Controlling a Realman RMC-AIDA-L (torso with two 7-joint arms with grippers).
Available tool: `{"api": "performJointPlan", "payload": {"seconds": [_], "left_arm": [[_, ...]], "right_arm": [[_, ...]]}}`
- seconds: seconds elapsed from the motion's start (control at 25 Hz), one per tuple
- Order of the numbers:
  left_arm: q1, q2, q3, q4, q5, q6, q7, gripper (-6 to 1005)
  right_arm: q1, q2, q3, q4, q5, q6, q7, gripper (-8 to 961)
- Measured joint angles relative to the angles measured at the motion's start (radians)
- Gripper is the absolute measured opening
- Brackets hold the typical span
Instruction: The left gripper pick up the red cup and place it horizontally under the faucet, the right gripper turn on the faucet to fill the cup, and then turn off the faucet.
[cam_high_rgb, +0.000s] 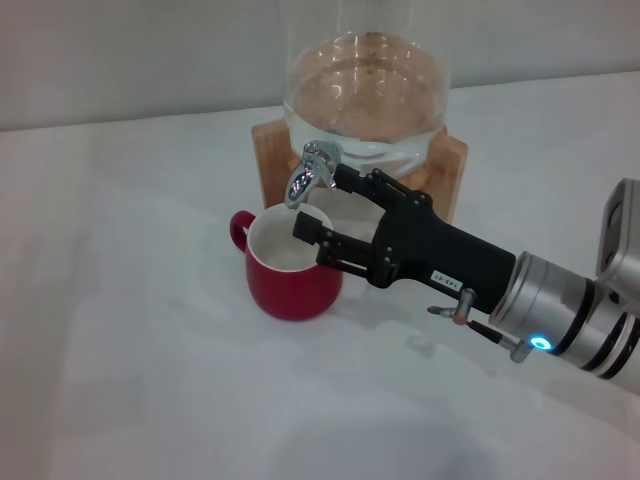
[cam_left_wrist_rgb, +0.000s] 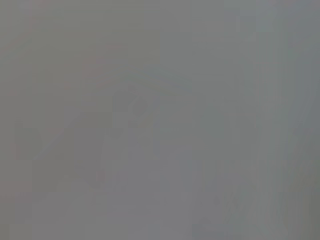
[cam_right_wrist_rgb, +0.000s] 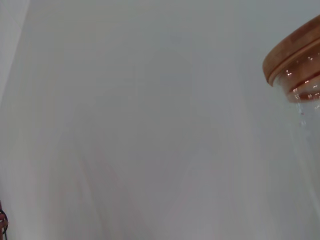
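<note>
Most of the right wrist view is a plain pale grey-white surface (cam_right_wrist_rgb: 140, 125). It is smooth and bare. It is hard to say if it is a wall or the tabletop.

At one edge there is a clear glass jar (cam_right_wrist_rgb: 307, 130). Only a part of it shows. Small water drops and bright little shines sit on the glass. On the jar sits a round light-brown wooden lid (cam_right_wrist_rgb: 292, 55). The lid looks tilted in this view, and its rim curves out past the glass.

In one corner a tiny dark bit (cam_right_wrist_rgb: 2, 220) peeks in. It is too small to tell what it is.
</note>
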Motion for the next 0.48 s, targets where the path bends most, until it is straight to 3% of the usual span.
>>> {"api": "performJointPlan", "payload": {"seconds": [0.48], "left_arm": [[-0.003,0.000,0.000,0.002,0.000,0.000,0.012,629]], "right_arm": [[0.000,-0.002,-0.016,-0.015,0.001,0.000,0.000,868]]}}
